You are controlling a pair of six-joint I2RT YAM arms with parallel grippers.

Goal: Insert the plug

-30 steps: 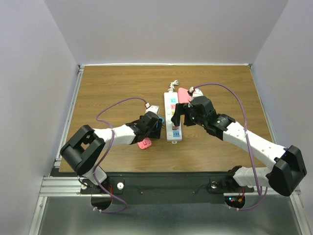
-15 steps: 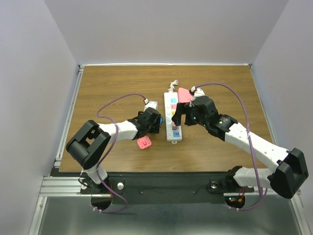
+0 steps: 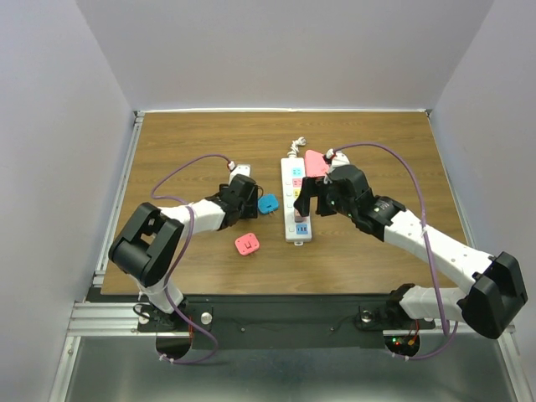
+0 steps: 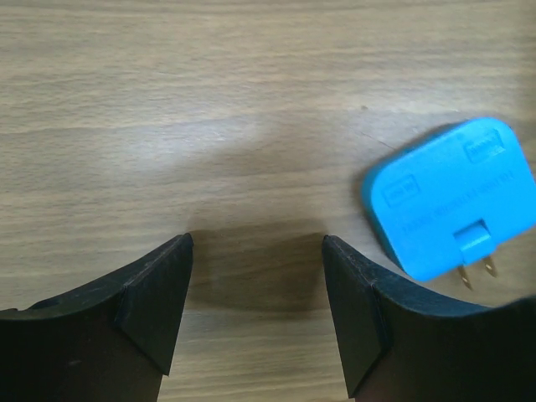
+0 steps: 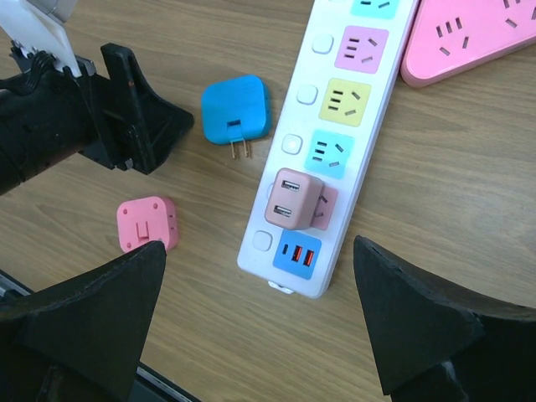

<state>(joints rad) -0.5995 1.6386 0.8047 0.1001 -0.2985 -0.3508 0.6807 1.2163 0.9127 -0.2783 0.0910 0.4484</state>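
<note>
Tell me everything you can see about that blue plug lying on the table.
The blue plug is a rounded square block, plastic by its look, with faint raised lettering too blurred to read. Two small metal prongs stick out from one edge. It lies flat on the wooden table, left of the white power strip and apart from it. The left end effector stands open beside it, not gripping it.

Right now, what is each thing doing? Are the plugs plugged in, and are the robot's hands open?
blue plug: loose on the table, prongs showing, not plugged in.
pink plug: loose on the table, not plugged in.
charger: plugged into the power strip.
power strip: flat on the table, other sockets in view free.
left gripper: open, empty.
right gripper: open, empty, above the power strip.
</note>
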